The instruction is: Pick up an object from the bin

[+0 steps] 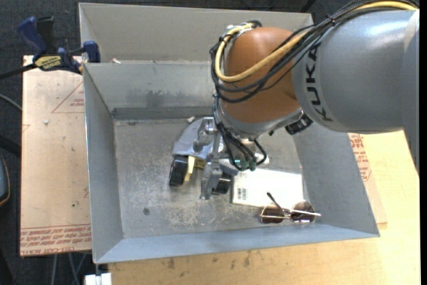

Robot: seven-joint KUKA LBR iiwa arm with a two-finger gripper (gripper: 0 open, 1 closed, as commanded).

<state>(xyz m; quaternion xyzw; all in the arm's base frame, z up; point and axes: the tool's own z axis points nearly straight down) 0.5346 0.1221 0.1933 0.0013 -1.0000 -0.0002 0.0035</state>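
Note:
My gripper (212, 182) hangs below the arm's orange cover, low over the middle of the bin floor. Just to its left lies a small black object with a yellow part (179, 171). A silvery, crumpled-looking piece (189, 139) lies behind that, close to the gripper's left side. Right of the gripper a flat white box with a small label (268, 185) rests on the floor, its left edge next to the gripper. A pair of sunglasses with brown lenses (288, 213) lies in front of the white box near the front wall.
The arm and its orange cover with cables hide the back right part of the bin. The left half of the floor is bare grey metal with scattered specks. Sloping walls close in on all sides.

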